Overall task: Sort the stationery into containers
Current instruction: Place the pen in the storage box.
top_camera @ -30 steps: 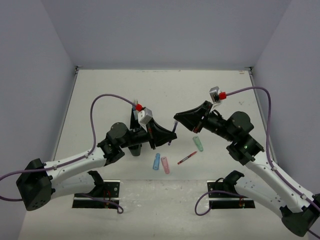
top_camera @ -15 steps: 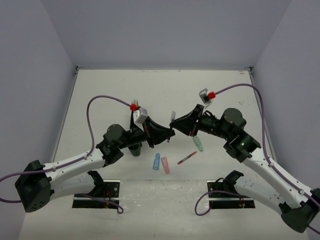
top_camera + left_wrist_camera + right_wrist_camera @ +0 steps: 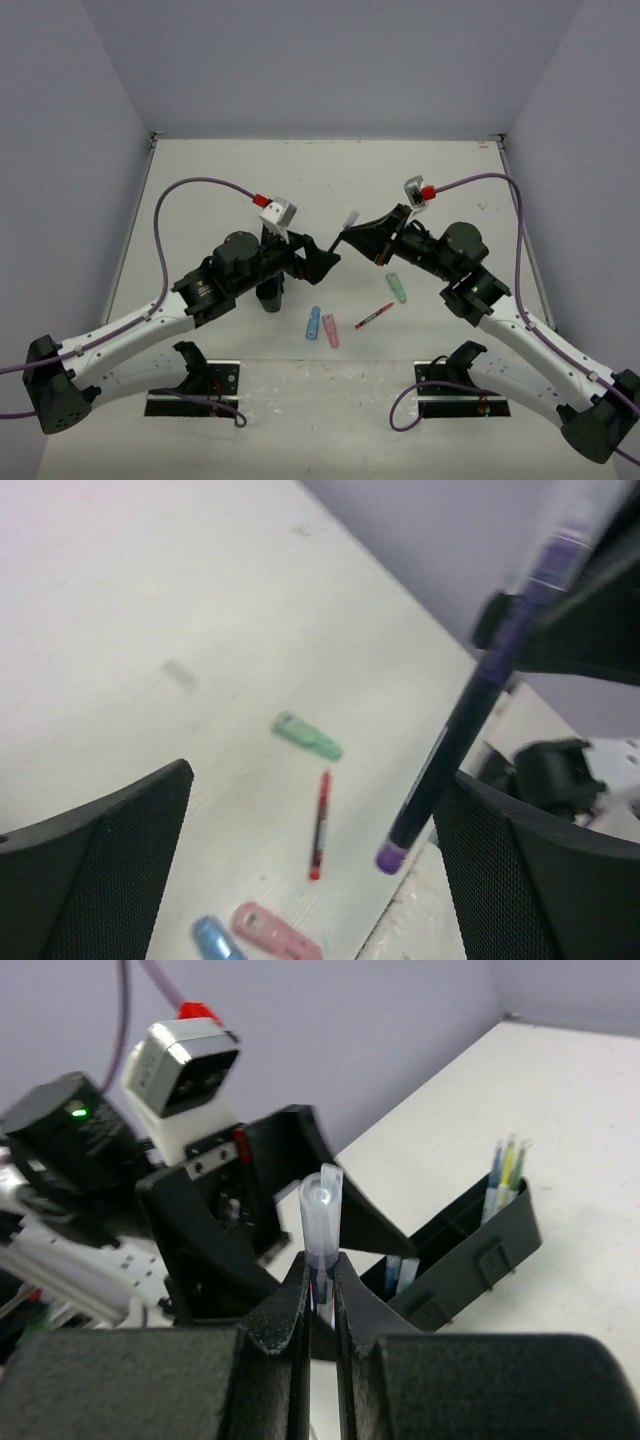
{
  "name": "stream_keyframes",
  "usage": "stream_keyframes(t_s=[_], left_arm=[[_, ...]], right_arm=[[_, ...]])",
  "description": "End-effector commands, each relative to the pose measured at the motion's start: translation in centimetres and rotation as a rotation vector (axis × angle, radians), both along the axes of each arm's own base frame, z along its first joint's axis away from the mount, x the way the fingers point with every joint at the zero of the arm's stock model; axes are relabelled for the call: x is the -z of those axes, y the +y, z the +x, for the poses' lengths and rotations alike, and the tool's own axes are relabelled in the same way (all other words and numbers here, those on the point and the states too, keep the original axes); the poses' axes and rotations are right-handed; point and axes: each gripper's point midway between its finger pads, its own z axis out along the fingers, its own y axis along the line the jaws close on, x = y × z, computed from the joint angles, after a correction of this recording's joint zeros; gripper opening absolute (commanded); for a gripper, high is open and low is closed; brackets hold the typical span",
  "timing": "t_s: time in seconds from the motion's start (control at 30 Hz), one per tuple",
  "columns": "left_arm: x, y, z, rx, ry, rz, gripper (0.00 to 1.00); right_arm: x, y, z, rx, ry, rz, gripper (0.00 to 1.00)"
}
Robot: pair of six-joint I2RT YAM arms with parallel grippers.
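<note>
My right gripper (image 3: 350, 238) (image 3: 320, 1260) is shut on a purple pen (image 3: 346, 226) (image 3: 322, 1222) with a clear cap, holding it in the air over the middle of the table. The pen's dark barrel (image 3: 470, 715) hangs between the spread fingers of my left gripper (image 3: 328, 262) (image 3: 315, 775), which is open and does not touch it. The black organiser (image 3: 271, 300) (image 3: 462, 1260) stands mostly hidden under my left arm, with blue and yellow-green pens (image 3: 505, 1172) in it. A red pen (image 3: 373, 316) (image 3: 319, 825) and green (image 3: 397, 288) (image 3: 308, 737), pink (image 3: 330, 330) (image 3: 275, 932) and blue (image 3: 313, 322) (image 3: 215, 940) pieces lie loose on the table.
Purple cables loop above both arms. Grey walls close the table on the left, back and right. Two black base plates (image 3: 195, 400) sit at the near edge.
</note>
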Motion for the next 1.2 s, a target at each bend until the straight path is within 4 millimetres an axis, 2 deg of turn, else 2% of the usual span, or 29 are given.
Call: stream_keyframes(t_s=[0.0, 0.03, 0.1, 0.2, 0.23, 0.27, 0.3, 0.37, 0.4, 0.47, 0.5, 0.57, 0.63, 0.8, 1.07, 1.17], left_arm=[[2.9, 12.0, 2.6, -0.552, 0.140, 0.338, 1.00], [3.7, 14.0, 1.8, -0.591, 0.166, 0.404, 1.00], [3.3, 18.1, 1.0, -0.741, 0.199, 0.473, 1.00], [0.4, 23.6, 0.4, -1.001, 0.182, 0.409, 1.00], [-0.5, 24.6, 0.4, -1.064, 0.176, 0.361, 1.00], [-0.9, 25.8, 0.2, -1.109, 0.150, 0.363, 1.00], [-2.0, 27.0, 0.0, -1.161, 0.127, 0.310, 1.00], [-2.8, 28.1, -0.4, -1.206, 0.121, 0.255, 1.00], [-2.9, 28.9, -0.7, -1.232, 0.112, 0.247, 1.00], [-3.5, 30.1, -1.2, -1.265, 0.093, 0.200, 1.00], [-3.7, 30.5, -1.4, -1.277, 0.086, 0.163, 1.00], [-3.7, 30.4, -1.3, -1.260, 0.065, 0.159, 1.00], [-2.9, 29.9, -1.2, -1.218, 0.052, 0.190, 1.00], [-2.1, 28.8, -0.6, -1.187, 0.054, 0.239, 1.00], [-1.5, 27.7, -0.1, -1.146, 0.052, 0.284, 1.00], [-1.5, 27.5, 0.0, -1.134, 0.050, 0.283, 1.00]], right_arm=[[-0.6, -0.2, 3.3, 0.140, -0.107, 0.057, 0.00], [-0.4, 0.1, 3.6, 0.138, -0.103, 0.054, 0.00], [0.2, 1.2, 4.4, 0.121, -0.084, 0.066, 0.00], [1.4, 3.9, 4.7, 0.083, -0.067, 0.072, 0.00], [1.8, 5.3, 3.9, 0.050, -0.064, 0.061, 0.00], [2.2, 5.7, 4.6, 0.064, -0.060, 0.043, 0.00], [3.0, 7.7, 4.4, 0.041, -0.051, 0.014, 0.00], [4.0, 9.7, 3.9, 0.012, -0.021, -0.003, 0.00], [3.8, 10.6, 3.9, 0.006, -0.013, -0.001, 0.00], [5.4, 12.7, 3.5, -0.003, -0.012, -0.050, 0.00], [6.3, 13.9, 3.0, -0.010, -0.017, -0.086, 0.00], [7.4, 15.2, 2.4, -0.018, -0.013, -0.124, 0.00], [8.9, 16.4, 2.0, -0.029, 0.003, -0.151, 0.00], [10.2, 16.9, 2.8, 0.006, 0.011, -0.209, 0.00], [11.1, 16.5, 3.7, 0.051, -0.001, -0.271, 0.00], [12.0, 16.5, 4.3, 0.068, 0.002, -0.321, 0.00]])
